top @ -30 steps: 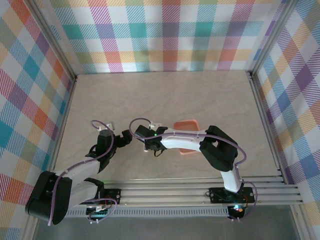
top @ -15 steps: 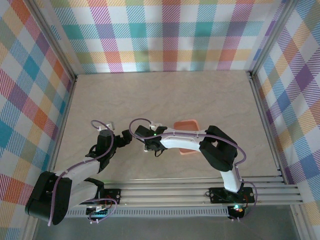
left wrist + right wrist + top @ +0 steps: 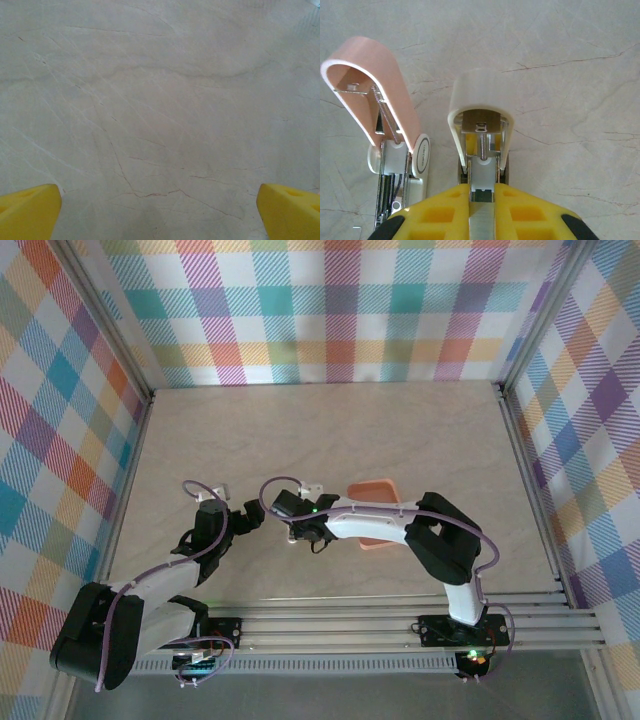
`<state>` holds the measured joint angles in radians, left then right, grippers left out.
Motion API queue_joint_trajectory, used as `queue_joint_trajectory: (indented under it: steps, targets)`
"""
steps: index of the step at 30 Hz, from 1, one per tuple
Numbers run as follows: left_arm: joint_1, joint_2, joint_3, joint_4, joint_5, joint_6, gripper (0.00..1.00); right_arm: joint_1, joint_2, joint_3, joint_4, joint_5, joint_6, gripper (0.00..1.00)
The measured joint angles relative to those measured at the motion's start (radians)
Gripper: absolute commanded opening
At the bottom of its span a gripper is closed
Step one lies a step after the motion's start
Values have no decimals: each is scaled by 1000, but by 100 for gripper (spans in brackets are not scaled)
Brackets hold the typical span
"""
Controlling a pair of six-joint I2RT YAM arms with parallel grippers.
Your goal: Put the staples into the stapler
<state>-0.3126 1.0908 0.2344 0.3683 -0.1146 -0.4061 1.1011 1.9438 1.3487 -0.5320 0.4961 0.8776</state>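
In the right wrist view my right gripper (image 3: 482, 220) is shut on the staples (image 3: 482, 224), a grey metal strip pinched between the yellow fingers (image 3: 440, 215). The strip points straight along the open channel of the stapler (image 3: 481, 165), which lies on the table with its pale whitish top (image 3: 479, 90) flipped up and its spring rod showing. I cannot tell if the strip touches the channel. In the top view the right gripper (image 3: 298, 528) and left gripper (image 3: 250, 518) sit close together. My left gripper (image 3: 160, 215) is open over bare table, with nothing between its fingertips (image 3: 30, 210).
A white-and-pink mini stapler (image 3: 385, 125) lies open just left of the whitish one, almost touching it. The salmon-orange tray (image 3: 374, 488) sits behind the right forearm, partly hidden by it. Plaid walls close in the table on three sides.
The right arm's elbow has edged slightly to the right. Both grippers stay as they were.
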Motion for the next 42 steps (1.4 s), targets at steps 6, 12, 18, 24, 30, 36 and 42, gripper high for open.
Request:
queue_joint_trajectory:
  steps: [6,12,18,24,30,36,42]
  targets:
    - [0,0,0,0,0,0,100,0,0,0,-8,1,0,17]
    - [0,0,0,0,0,0,100,0,5,4,-14,0,0,17]
    - [0,0,0,0,0,0,100,0,16,13,-18,-11,0,17]
    - [0,0,0,0,0,0,100,0,26,16,-22,-19,1,17]
    - [0,0,0,0,0,0,100,0,26,22,-43,-18,5,16]
    - [0,-5,0,0,0,0,100,0,27,27,-53,-18,8,16]
    - [0,-8,0,0,0,0,100,0,22,11,-13,-18,-3,16]
